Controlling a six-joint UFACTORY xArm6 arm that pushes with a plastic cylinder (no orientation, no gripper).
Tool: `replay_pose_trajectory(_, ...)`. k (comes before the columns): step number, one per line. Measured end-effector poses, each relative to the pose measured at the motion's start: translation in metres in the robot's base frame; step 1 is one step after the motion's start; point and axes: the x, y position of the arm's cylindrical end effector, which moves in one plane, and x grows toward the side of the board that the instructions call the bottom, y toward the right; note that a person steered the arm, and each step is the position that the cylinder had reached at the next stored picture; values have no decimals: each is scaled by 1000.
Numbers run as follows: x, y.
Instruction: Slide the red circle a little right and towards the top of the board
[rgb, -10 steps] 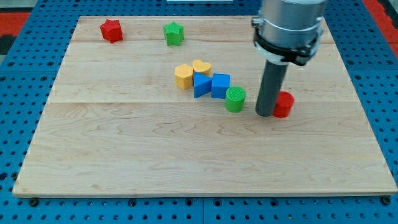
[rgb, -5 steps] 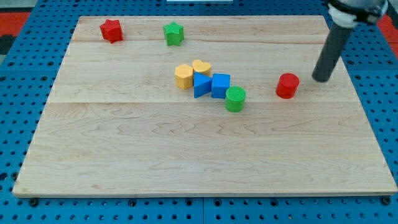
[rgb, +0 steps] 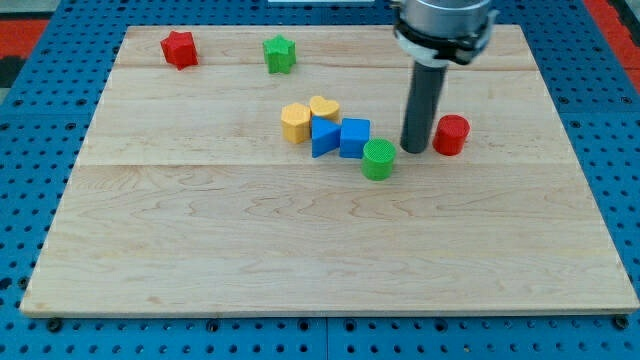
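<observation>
Wooden board (rgb: 300, 260) carries eight blocks, tip (rgb: 414, 150) apparently touching.

My tip (rgb: 414, 150) stands between the red circle (rgb: 451, 134) on its right and the green circle (rgb: 378, 159) on its lower left; blue cube (rgb: 354, 137) sits just left of that

1 camera looks down at the wooden board (rgb: 300, 250) from above and in front of its bottom edge, tilted toward the view's top. The board's side edges draw inward toward the top, so the near edge reads widest. The whole board fits in frame, with blue pegboard (rgb: 30, 200) showing on the left, right and bottom. The arm's upper body is cut off by the top edge. No 2nd view exists to share any part
</observation>
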Motion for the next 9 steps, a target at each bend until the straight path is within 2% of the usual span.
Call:
replay_pose_trajectory(3, 0, 47)
replay_pose_trajectory(4, -31, 47)
replay_pose_trajectory(6, -21, 66)
replay_pose_trajectory(7, -45, 68)
replay_pose_trajectory(8, -86, 67)
replay_pose_trajectory(9, -101, 68)
